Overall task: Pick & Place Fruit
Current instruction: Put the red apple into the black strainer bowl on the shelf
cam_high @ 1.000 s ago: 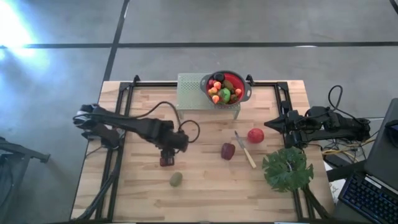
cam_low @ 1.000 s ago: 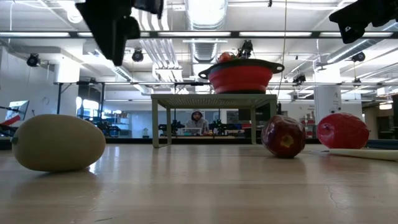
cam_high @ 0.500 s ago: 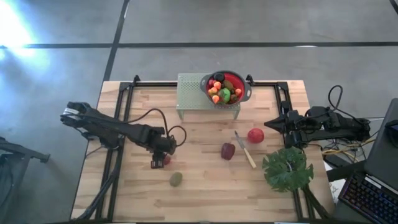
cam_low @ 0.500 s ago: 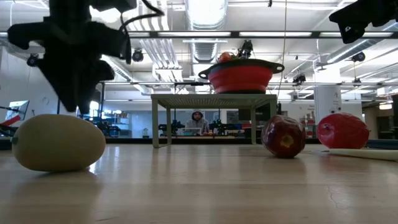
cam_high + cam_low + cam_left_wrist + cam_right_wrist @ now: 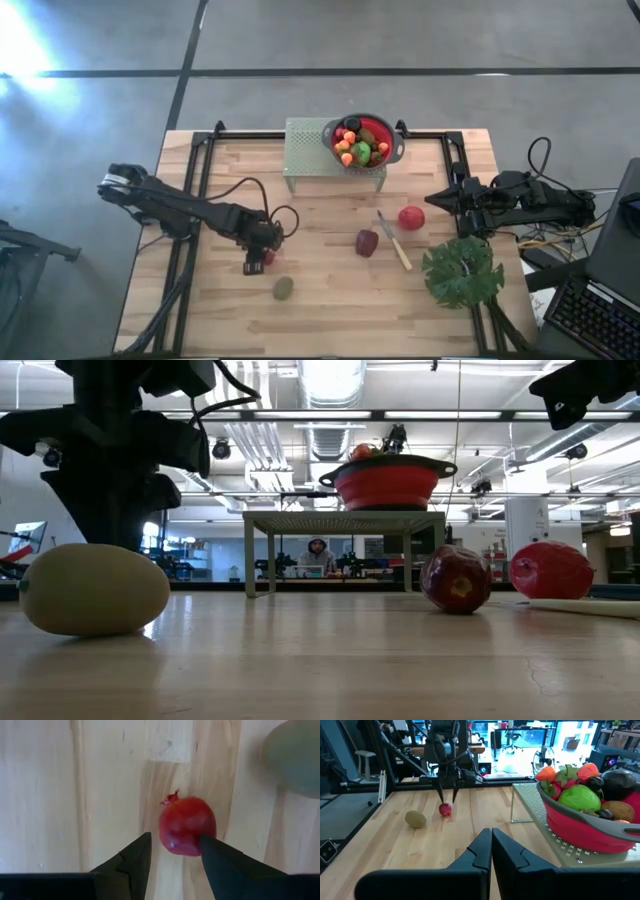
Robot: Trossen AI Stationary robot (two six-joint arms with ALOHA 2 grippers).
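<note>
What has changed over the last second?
The left claw has swung toward its own side of the table and dropped; its fingers are now open just above the small red fruit. Nothing has been gripped. The kiwi, the apples and the right claw stayed put.

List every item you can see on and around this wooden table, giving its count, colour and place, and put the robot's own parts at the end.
Small red toy pomegranate: 1, red, table's left part, just below the left end effector's fingers.
Oval brown-green toy kiwi: 1, front left.
Dark maroon toy fruit: 1, table centre.
Round red toy apple: 1, right of centre.
Slim pale-handled knife: 1, between maroon fruit and apple.
Flat green leaf: 1, front right.
Red plastic colander: 1, on the stand, full of mixed fruit.
Pale green perforated stand: 1, table's back.
Left end effector: open just above pomegranate.
Right end effector: shut, waiting at right edge.
</note>
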